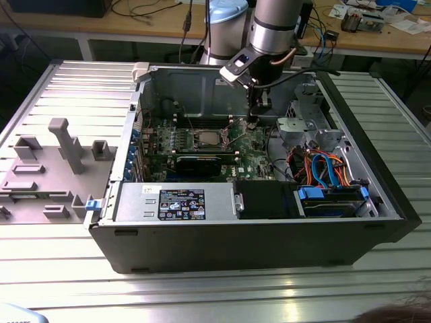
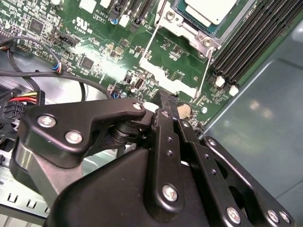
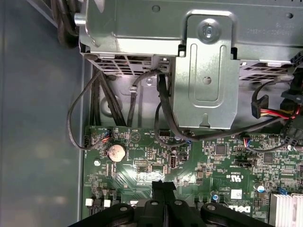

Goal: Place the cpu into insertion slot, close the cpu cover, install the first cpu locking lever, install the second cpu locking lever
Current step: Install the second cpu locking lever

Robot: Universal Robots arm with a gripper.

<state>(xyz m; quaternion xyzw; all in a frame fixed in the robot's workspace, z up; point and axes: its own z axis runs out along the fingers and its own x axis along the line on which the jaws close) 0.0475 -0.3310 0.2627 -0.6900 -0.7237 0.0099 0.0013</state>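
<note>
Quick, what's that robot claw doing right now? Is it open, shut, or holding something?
Gripper: fingers shut together, holding nothing, just above the green motherboard beside the cpu.

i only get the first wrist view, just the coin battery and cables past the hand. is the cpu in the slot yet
Observer: Yes. In the second wrist view the cpu lies in the insertion slot, silver top up.
Operator: where's the hand from it
Observer: In the exterior view the hand is down near the board, to the exterior view's right of the cpu and apart from it.
Operator: levers locked?
Observer: No. The second wrist view shows the open cpu cover reaching from the slot toward the hand.
</note>
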